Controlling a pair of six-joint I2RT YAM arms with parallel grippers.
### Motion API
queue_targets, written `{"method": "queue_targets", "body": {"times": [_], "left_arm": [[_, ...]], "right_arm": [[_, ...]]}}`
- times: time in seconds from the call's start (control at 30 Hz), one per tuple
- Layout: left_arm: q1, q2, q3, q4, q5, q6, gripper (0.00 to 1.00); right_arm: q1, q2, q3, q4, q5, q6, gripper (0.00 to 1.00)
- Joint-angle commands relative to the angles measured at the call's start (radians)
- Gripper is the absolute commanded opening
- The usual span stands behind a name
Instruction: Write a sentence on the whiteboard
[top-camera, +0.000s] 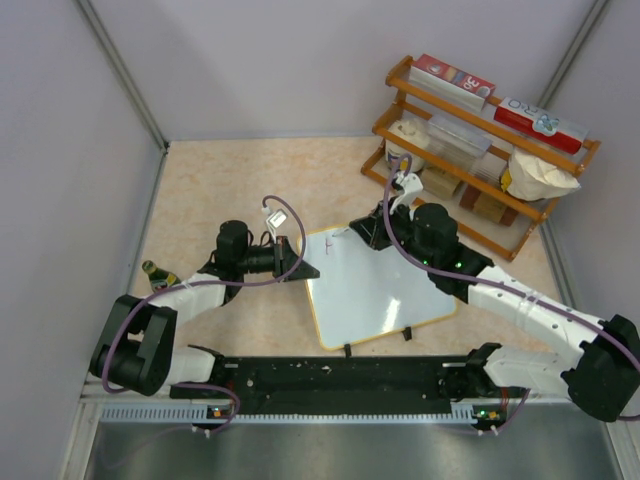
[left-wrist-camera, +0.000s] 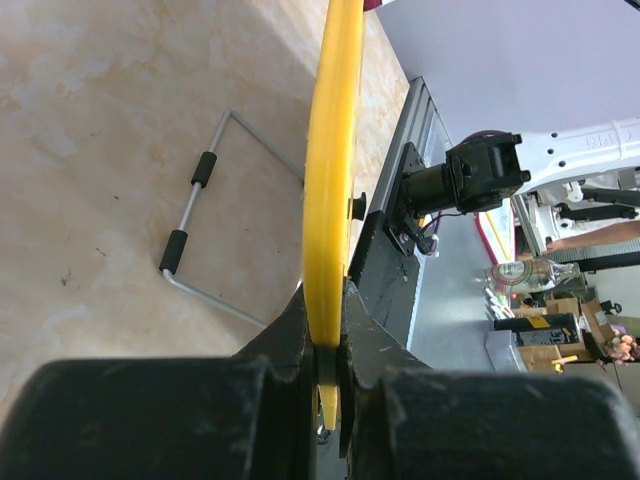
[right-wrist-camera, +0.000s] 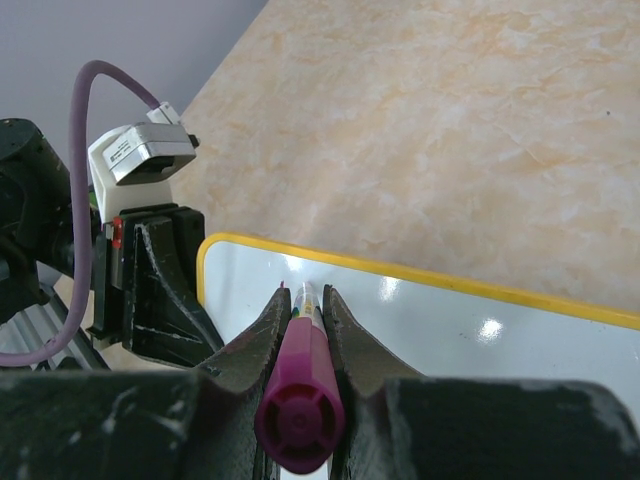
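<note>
The whiteboard (top-camera: 375, 285), glossy white with a yellow frame, stands at a slant on the table between the arms. A short purple mark (top-camera: 329, 237) is near its far left corner. My left gripper (top-camera: 300, 268) is shut on the board's left edge; in the left wrist view the yellow frame (left-wrist-camera: 333, 180) runs up from between the jaws. My right gripper (top-camera: 362, 231) is shut on a purple marker (right-wrist-camera: 303, 385), tip down on the board (right-wrist-camera: 420, 340) near the far left corner (right-wrist-camera: 205, 255). The left gripper's fingers (right-wrist-camera: 155, 290) show just beside that corner.
A wooden rack (top-camera: 480, 150) with boxes and a bag stands at the back right. A small green bottle (top-camera: 158, 274) lies at the far left by the wall. The board's wire stand with black grips (left-wrist-camera: 200, 225) rests on the table. Grey walls enclose the table.
</note>
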Motion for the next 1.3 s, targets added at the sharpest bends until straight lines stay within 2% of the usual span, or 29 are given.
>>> {"method": "queue_targets", "body": {"times": [0.0, 0.93, 1.27], "left_arm": [[-0.006, 0.021, -0.024, -0.012, -0.030, 0.053, 0.00], [-0.006, 0.036, -0.010, -0.021, -0.020, 0.064, 0.00], [-0.006, 0.039, -0.007, -0.021, -0.018, 0.064, 0.00]], "right_arm": [[0.005, -0.007, -0.015, 0.012, 0.002, -0.007, 0.00], [0.005, -0.039, -0.086, -0.036, -0.062, -0.048, 0.00], [0.006, -0.091, -0.075, -0.002, -0.070, -0.011, 0.00]]}}
